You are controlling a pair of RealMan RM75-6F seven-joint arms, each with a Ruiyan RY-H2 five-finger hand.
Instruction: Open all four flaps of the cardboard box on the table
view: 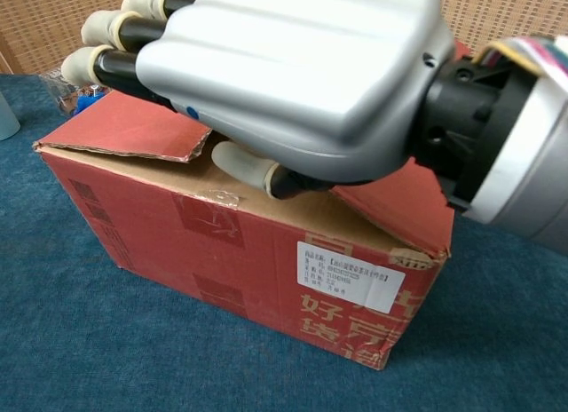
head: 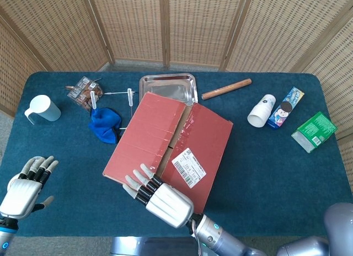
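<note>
The right hand is at the near edge of the cardboard box. Its fingers are stretched out flat and a little apart, and they hold nothing. In the chest view the right hand fills the top of the picture, and its thumb pokes down at the gap between the two top flaps. I cannot tell if the thumb touches the cardboard.

The left hand is well off to the left, above the table. Its fingers are spread apart and it holds nothing.

The box is red and sits in the middle of the blue table, turned at a slant. Its two big top flaps are down, with a thin seam between them. A white label is stuck on the right flap, near the hand.

Behind the box is a shiny metal tray. A wooden stick lies to the right of the tray. Farther right are a white paper cup on its side, a small colourful carton and a green box. To the left of the red box is a blue cloth, and a white mug stands near the left edge.
</note>
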